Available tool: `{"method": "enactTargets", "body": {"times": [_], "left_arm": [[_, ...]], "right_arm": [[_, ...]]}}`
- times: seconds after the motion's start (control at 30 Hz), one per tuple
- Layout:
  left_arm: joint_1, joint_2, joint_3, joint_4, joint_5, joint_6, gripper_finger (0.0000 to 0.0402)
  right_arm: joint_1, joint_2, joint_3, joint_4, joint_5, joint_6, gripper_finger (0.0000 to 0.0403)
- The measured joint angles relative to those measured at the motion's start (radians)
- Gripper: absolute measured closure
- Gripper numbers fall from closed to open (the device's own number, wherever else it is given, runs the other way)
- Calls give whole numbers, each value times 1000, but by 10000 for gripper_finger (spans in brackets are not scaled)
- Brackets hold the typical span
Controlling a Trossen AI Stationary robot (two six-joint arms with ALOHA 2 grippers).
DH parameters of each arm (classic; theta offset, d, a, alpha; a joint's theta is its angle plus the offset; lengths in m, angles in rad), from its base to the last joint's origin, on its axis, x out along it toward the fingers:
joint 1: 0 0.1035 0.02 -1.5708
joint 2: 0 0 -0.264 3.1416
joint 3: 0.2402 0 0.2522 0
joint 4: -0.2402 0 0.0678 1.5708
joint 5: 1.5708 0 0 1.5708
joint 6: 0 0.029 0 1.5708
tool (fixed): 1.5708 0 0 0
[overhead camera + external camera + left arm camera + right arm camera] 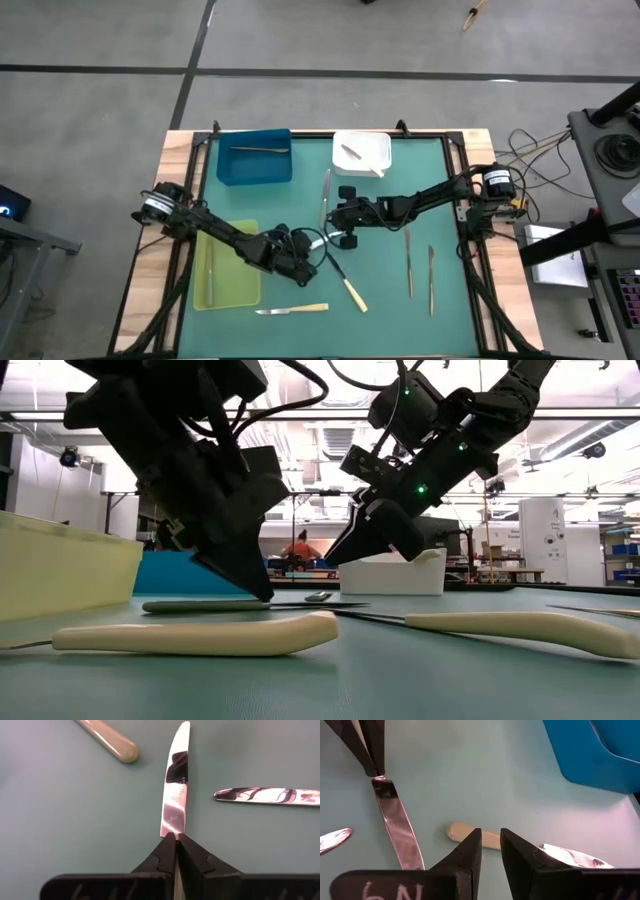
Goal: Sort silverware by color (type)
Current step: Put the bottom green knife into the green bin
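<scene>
Trays [254, 166] each hold silverware [262, 149] — left gripper [318, 248] pinching a knife [340, 277].

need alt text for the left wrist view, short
The left gripper is shut on the handle of a metal knife lying on the green table mat. The rounded end of a pale yellow handle lies to one side of the blade, and the tip of another shiny utensil to the other.
</scene>
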Motion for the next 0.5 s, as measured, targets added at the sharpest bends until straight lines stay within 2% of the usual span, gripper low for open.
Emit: {"method": "enactTargets", "body": {"times": [0.17,0.5], "left_arm": [[3,-8,0,-13,3,17,399],[-8,-102,-3,-20,70,224,401]], "right_arm": [[0,0,0,0,0,0,339],[0,0,-1,0,-24,-2,339]]}}
